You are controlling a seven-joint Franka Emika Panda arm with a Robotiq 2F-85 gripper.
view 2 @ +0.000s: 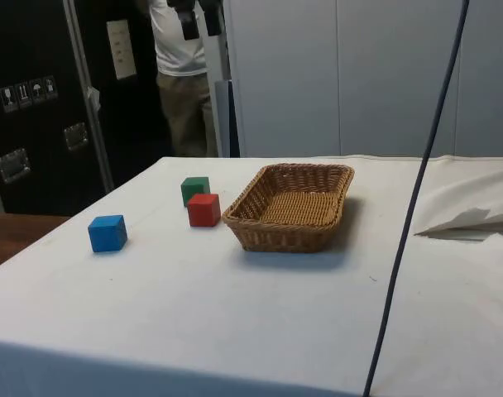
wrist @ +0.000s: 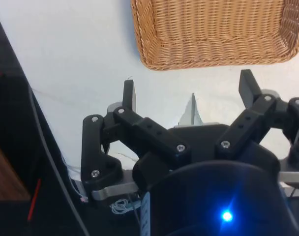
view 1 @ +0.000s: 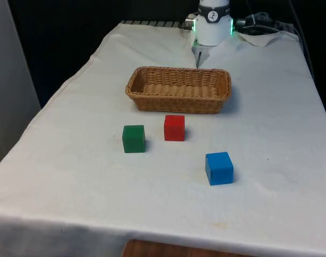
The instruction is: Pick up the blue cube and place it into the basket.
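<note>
The blue cube [view 1: 219, 168] [view 2: 107, 233] sits on the white cloth near the table's front edge, towards the front view's right. The wicker basket [view 1: 176, 101] [view 2: 276, 236] [wrist: 189, 54] lies further back at the table's middle, with nothing inside. My gripper [wrist: 189, 91] is open with nothing between its two black fingers [wrist: 129, 93]. It hangs high over the table, near the basket's front rim and well away from the blue cube.
A red cube [view 1: 174, 128] [view 2: 203, 209] and a green cube [view 1: 133, 138] [view 2: 194, 189] stand side by side between the basket and the blue cube. A dark cable [view 2: 409, 207] hangs across the side view. A person [view 2: 181, 74] stands beyond the table.
</note>
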